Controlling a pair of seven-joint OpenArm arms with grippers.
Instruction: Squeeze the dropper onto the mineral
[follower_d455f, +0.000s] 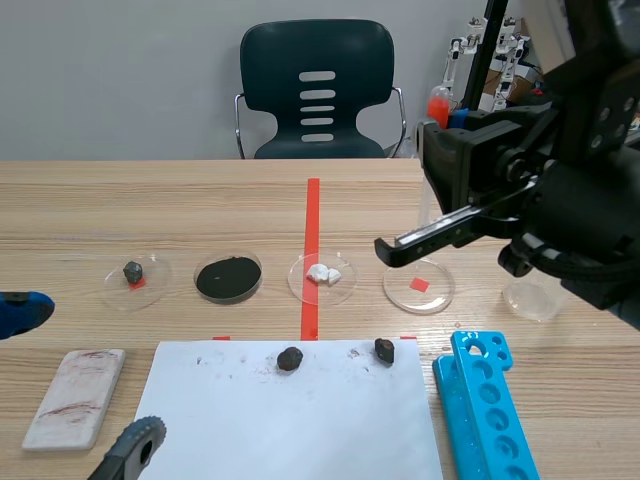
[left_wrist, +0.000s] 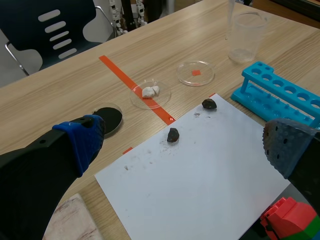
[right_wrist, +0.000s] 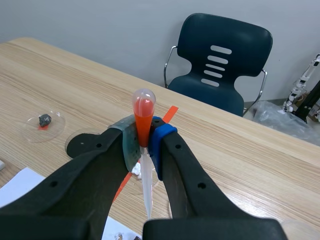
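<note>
Red-bulbed dropper (right_wrist: 143, 107) sat clamped in the right gripper (right_wrist: 143, 145); the left gripper (left_wrist: 185, 142) gaped, empty. Tightening too early could have dripped liquid beside the white mineral (follower_d455f: 322, 272).

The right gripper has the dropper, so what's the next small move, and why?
Probably shift the right gripper sideways until the dropper tip hangs over the white mineral in its dish; the scene view shows the gripper raised just beside that dish.

Four petri dishes (follower_d455f: 435, 291) stand in a row across the surface (follower_d455f: 150, 200), the right gripper's (right_wrist: 144, 150) dropper (right_wrist: 143, 117) above them. Before them lies a paper sheet (follower_d455f: 290, 425) bearing two stones (follower_d455f: 290, 358), a tile (follower_d455f: 75, 396) left of it, a test-tube rack (follower_d455f: 486, 412) right.
</note>
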